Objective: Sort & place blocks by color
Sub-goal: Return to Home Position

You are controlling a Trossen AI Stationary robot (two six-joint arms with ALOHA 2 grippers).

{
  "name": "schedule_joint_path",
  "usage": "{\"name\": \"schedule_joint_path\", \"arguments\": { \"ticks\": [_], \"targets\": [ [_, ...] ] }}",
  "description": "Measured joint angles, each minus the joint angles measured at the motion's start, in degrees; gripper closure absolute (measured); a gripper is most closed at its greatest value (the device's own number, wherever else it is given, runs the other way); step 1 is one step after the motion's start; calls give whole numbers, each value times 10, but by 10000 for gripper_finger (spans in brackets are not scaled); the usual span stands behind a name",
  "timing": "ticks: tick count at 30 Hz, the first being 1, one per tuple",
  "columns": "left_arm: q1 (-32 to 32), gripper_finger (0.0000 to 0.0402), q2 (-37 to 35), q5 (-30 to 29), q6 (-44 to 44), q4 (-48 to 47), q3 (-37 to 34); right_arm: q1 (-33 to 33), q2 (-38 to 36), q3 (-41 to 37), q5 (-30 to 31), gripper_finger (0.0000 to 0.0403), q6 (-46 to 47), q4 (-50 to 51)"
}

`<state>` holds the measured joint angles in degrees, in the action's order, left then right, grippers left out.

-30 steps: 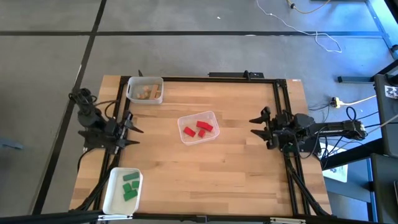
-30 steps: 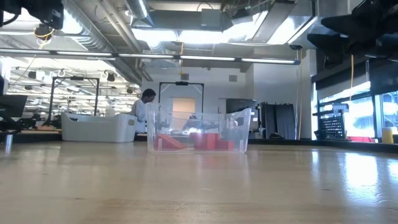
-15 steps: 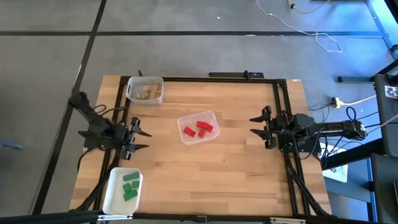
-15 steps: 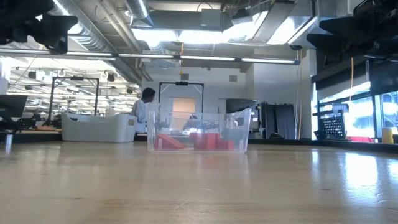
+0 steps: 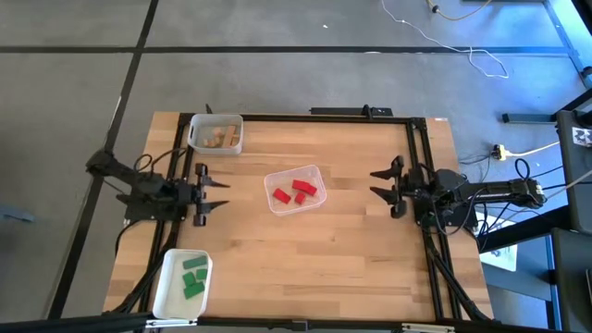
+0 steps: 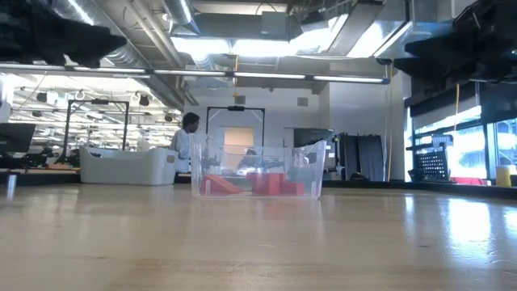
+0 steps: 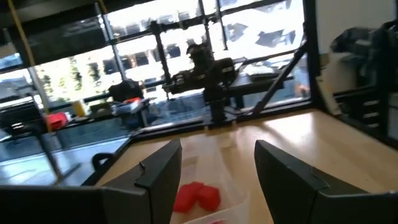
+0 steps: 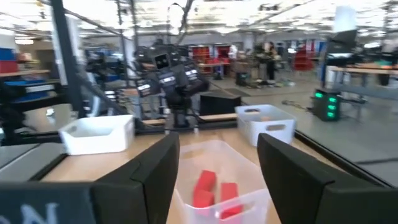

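Observation:
Three red blocks [image 5: 295, 191] lie in a clear tray [image 5: 314, 173] at the table's middle. They also show in the low view [image 6: 266, 184] and in both wrist views [image 7: 196, 196] [image 8: 211, 186]. Tan blocks [image 5: 215, 139] lie in a white tray [image 5: 198, 123] at the far left corner. Green blocks [image 5: 193, 277] lie in a white tray [image 5: 166, 287] at the near left corner. My left gripper [image 5: 218, 194] [image 7: 217, 158] hangs open and level, left of the clear tray, pointing at it. My right gripper [image 5: 375, 185] [image 8: 217, 152] hangs open on the tray's right, also pointing at it.
A black rail frame [image 5: 305, 115] runs along the table's far, left and right edges. Bare wood lies between each gripper and the clear tray, and across the near half [image 5: 314, 268]. A person [image 6: 187, 137] stands in the room far behind the table.
My left arm has swung its gripper from near the left rail toward the table's right, nearer the clear tray, and has turned it level so that it points at the tray. It has stayed open. The blocks and trays have not moved.

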<state>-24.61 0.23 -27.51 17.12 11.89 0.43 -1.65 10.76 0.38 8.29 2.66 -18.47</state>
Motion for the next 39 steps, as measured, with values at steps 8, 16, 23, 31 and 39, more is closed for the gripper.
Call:
{"name": "schedule_joint_path", "arguments": {
  "ticks": [8, 16, 23, 31, 39],
  "targets": [
    [58, 207, 0, -8, -65, -52, 0, 0, 0, 0, 33, 186, -1, 3],
    [59, 207, 0, -23, -100, -76, 0, 0, 0, 0, 32, 186, -1, 4],
    [59, 207, 0, -32, -76, -76, 0, 0, 0, 0, 32, 186, -1, 4],
    [59, 207, 0, -31, -75, -77, 0, 0, 0, 0, 31, 186, -1, 3],
    [59, 207, 0, -31, -75, -77, 0, 0, 0, 0, 31, 186, -1, 3]
  ]
}}
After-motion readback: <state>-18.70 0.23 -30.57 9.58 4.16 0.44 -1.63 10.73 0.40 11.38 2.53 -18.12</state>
